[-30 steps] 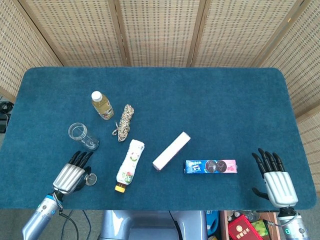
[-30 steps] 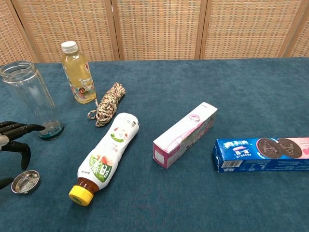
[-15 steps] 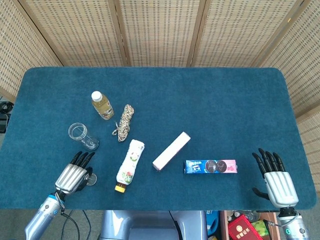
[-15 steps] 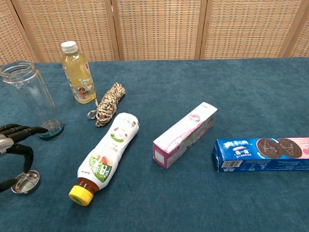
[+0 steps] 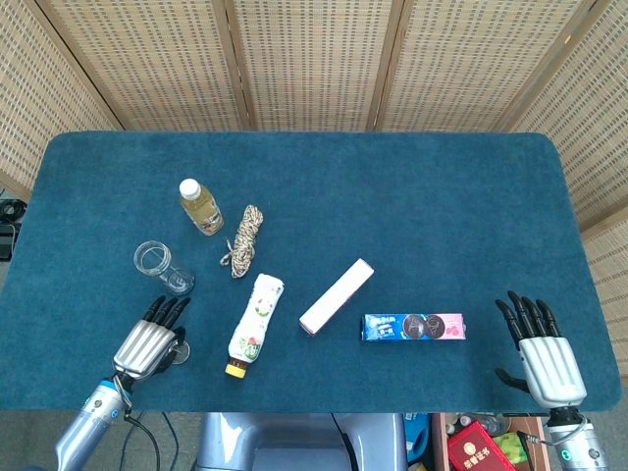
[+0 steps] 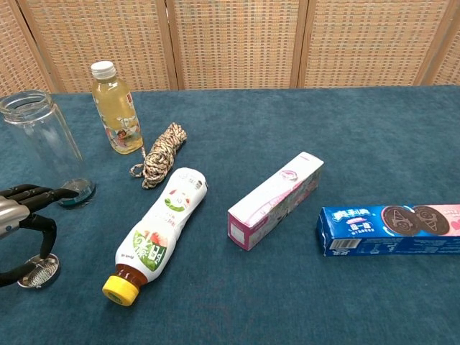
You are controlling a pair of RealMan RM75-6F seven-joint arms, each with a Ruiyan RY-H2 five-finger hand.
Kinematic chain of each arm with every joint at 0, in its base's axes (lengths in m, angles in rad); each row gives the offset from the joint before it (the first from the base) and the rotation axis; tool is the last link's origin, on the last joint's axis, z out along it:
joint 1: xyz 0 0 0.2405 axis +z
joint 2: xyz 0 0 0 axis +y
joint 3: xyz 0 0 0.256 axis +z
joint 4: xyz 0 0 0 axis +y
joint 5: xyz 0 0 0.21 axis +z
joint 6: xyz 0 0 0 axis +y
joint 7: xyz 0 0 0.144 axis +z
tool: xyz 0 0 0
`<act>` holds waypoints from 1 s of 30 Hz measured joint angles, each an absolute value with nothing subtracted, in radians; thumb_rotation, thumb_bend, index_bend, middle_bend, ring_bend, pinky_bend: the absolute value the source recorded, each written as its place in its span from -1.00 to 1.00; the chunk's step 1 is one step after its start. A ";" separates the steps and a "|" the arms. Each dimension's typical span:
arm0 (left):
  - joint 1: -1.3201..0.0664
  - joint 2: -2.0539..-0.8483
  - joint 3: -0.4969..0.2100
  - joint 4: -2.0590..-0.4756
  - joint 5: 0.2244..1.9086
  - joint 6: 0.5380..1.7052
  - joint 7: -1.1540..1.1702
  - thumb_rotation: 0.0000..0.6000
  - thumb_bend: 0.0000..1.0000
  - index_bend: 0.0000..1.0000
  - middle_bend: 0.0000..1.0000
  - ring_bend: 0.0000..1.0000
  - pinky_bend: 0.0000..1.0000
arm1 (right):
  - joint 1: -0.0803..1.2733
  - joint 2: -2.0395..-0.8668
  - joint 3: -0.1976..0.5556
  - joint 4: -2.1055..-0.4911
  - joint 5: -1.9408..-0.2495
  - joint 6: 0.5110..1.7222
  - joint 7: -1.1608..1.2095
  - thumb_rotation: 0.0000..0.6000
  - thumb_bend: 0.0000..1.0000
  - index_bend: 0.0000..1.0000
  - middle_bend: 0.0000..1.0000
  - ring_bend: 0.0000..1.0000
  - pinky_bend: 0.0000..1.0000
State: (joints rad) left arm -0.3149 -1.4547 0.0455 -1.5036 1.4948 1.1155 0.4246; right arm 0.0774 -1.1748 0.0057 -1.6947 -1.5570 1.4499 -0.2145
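Note:
My left hand [image 5: 147, 343] hovers at the table's front left, fingers spread and arched over a small round metal strainer [image 5: 180, 351] that lies flat on the cloth. In the chest view one finger of this hand [image 6: 25, 205] curls down beside the strainer [image 6: 39, 272] and the thumb reaches over its left side; I see no firm hold. Just beyond the fingertips stands an empty glass jar [image 6: 39, 140]. My right hand [image 5: 545, 358] hovers open, palm down, at the front right edge, right of a blue cookie box [image 5: 413, 327].
A yellow drink bottle [image 5: 200, 206] stands at the back left beside a coiled rope [image 5: 245, 238]. A white bottle with a yellow cap [image 6: 158, 230] lies on its side. A pink-and-white carton [image 6: 277, 199] lies mid-table. The blue table cloth [image 5: 392, 196] runs to wicker screens behind.
My left hand has crept slightly right and down, closing in over the strainer. The right hand and all objects have stayed put.

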 measured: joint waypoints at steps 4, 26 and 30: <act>-0.317 -1.458 0.048 -1.503 1.494 1.117 0.429 1.00 -0.17 0.09 -1.00 -1.00 -1.00 | 0.077 -1.173 0.006 -1.695 -1.558 1.452 -0.211 1.00 -1.00 -1.00 -1.00 -1.00 -1.00; -0.321 -1.461 0.055 -1.496 1.494 1.144 0.416 1.00 -0.12 0.21 -1.00 -1.00 -1.00 | 0.076 -1.171 0.006 -1.695 -1.559 1.452 -0.206 1.00 -1.00 -1.00 -1.00 -1.00 -1.00; -0.321 -1.448 0.055 -1.514 1.506 1.161 0.415 1.00 -0.12 0.21 -1.00 -1.00 -1.00 | 0.076 -1.171 0.006 -1.695 -1.559 1.451 -0.207 1.00 -1.00 -1.00 -1.00 -1.00 -1.00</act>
State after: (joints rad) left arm -0.3215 -1.4476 0.0546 -1.5137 1.5057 1.1607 0.4148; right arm 0.0765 -1.1714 0.0058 -1.6955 -1.5589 1.4511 -0.2071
